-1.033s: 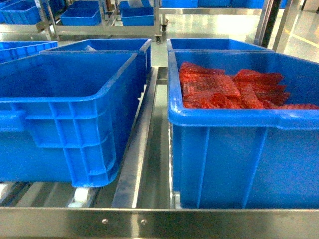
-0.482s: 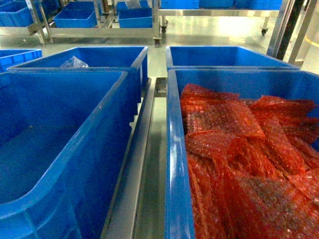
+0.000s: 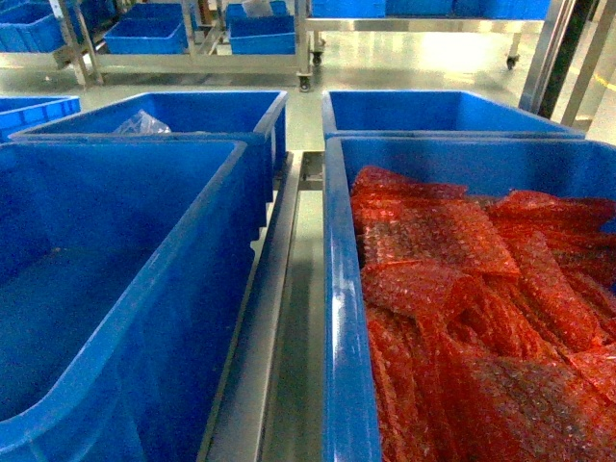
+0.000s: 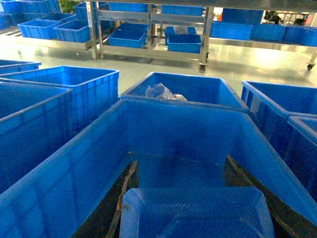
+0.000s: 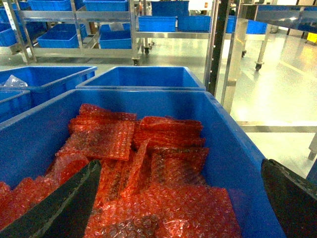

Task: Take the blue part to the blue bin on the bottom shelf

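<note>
Blue part sits at 6 o'clock in the left wrist view, a flat blue plastic moulding with chamfered corners. The left gripper has it: dark fingers press against both of its sides, closed down to the part's width. It hangs inside the mouth of the blue bin, above the bin's bare floor.

In the head view that bin fills 9 o'clock. Neither arm shows there. The steel divider rail of the bottom shelf runs from 6 toward 12 between the two front bins.

At 3 o'clock across the rail, the second blue bin is heaped with red bubble-wrap bags. The right gripper hovers over them, fingers spread wide at 7 and 5 o'clock in its own view, nothing between them.

At 11 o'clock, the rear bin holds a crumpled clear plastic bag. Another blue bin stands at 1 o'clock. At 12 o'clock, well apart across the floor, wheeled steel racks carry more blue bins.
</note>
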